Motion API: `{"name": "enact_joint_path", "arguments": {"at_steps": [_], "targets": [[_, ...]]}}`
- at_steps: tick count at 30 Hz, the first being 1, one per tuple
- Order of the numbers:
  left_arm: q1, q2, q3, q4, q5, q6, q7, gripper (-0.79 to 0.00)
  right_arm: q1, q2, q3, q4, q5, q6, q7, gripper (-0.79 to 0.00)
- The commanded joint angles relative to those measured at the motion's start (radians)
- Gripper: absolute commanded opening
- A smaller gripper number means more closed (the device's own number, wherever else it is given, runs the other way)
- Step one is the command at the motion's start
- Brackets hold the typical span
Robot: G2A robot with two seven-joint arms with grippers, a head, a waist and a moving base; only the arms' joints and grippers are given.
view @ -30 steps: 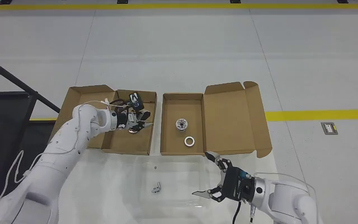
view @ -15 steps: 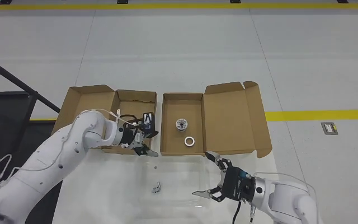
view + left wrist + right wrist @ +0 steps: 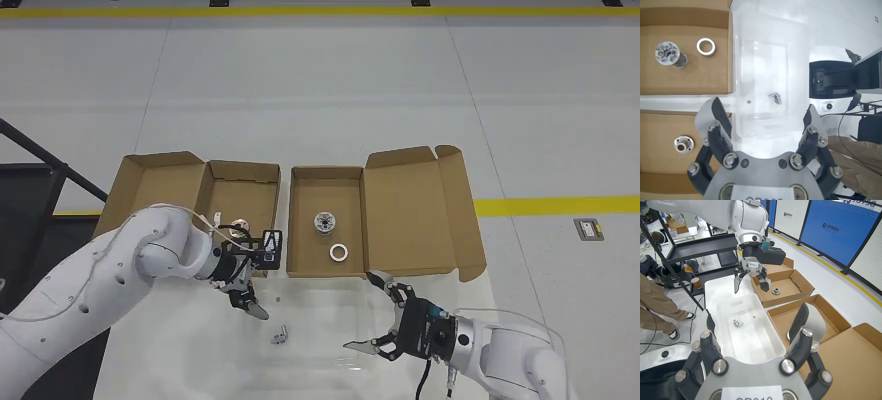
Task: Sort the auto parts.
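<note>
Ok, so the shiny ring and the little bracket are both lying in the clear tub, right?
Not quite. Only the little bracket lies in the clear tub. The shiny ring lies in a cardboard box, beside the toothed cylinder, as the left wrist view shows.

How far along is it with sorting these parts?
Done: a hub sits in the left box, a gear piece and a ring in the right box. In hand: nothing; the left gripper and right gripper are open at the clear tray. Left: a small bracket and a tiny bit lie in the tray.
</note>
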Motion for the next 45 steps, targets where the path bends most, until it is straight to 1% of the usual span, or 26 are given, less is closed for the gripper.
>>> {"name": "enact_joint_path", "arguments": {"at_steps": [1,2,3,4,6,10,11,14,17,20,24,30,32,34,36,40,43,45], "targets": [[0.0,0.0,0.0,0.0,0.0,0.0,-0.001,0.0,0.0,0.0,0.0,0.0,0.0,0.0,0.0,0.0],[0.0,0.0,0.0,0.0,0.0,0.0,-0.001,0.0,0.0,0.0,0.0,0.0,0.0,0.0,0.0,0.0],[0.006,-0.001,0.006,-0.019,0.012,0.0,-0.007,0.0,0.0,0.0,0.0,0.0,0.0,0.0,0.0,0.0],[0.016,-0.004,0.017,-0.064,0.056,0.0,-0.023,0.0,0.0,0.0,0.0,0.0,0.0,0.0,0.0,0.0],[0.021,-0.015,0.035,-0.09,0.115,0.0,-0.069,0.0,0.0,0.0,0.0,0.0,0.0,0.0,0.0,0.0],[-0.009,-0.049,0.113,-0.141,0.221,0.0,-0.08,0.0,0.0,0.0,0.0,0.0,0.0,0.0,0.0,0.0],[-0.014,-0.059,0.118,-0.144,0.243,0.0,-0.08,0.0,0.0,0.0,0.0,0.0,0.0,0.0,0.0,0.0],[0.015,-0.089,0.118,-0.147,0.348,0.0,-0.08,0.0,0.0,0.0,0.0,0.0,0.0,0.0,0.0,0.0],[0.043,-0.121,0.118,-0.152,0.413,0.0,-0.08,0.0,0.0,0.0,0.0,0.0,0.0,0.0,0.0,0.0],[0.076,-0.152,0.118,-0.137,0.52,0.0,-0.08,-0.123,0.0,0.0,0.0,0.0,0.0,0.0,0.0,0.0],[0.111,-0.19,0.118,-0.087,0.63,0.0,-0.08,-0.228,0.0,0.0,0.0,0.0,0.0,0.0,0.0,0.0],[0.138,-0.246,0.118,-0.036,0.776,0.0,-0.08,-0.252,0.0,0.0,0.0,0.0,0.0,0.0,0.0,0.0],[0.146,-0.261,0.118,-0.025,0.802,0.0,-0.08,-0.262,0.0,0.0,0.0,0.0,0.0,0.0,0.0,0.0],[0.15,-0.275,0.118,-0.013,0.833,0.0,-0.08,-0.289,0.0,0.0,0.0,0.0,0.0,0.0,0.0,0.0],[0.154,-0.287,0.118,-0.008,0.849,0.0,-0.08,-0.289,0.0,0.0,0.0,0.0,0.0,0.0,0.0,0.0],[0.172,-0.307,0.118,-0.018,0.866,0.0,-0.08,-0.332,0.0,0.0,0.0,0.0,0.0,0.0,0.0,0.0],[0.177,-0.315,0.118,-0.012,0.869,0.0,-0.08,-0.36,0.0,0.0,0.0,0.0,0.0,0.0,0.0,0.0],[0.183,-0.319,0.118,-0.004,0.877,0.0,-0.08,-0.394,0.0,0.0,0.0,0.0,0.0,0.0,0.0,0.0]]}}
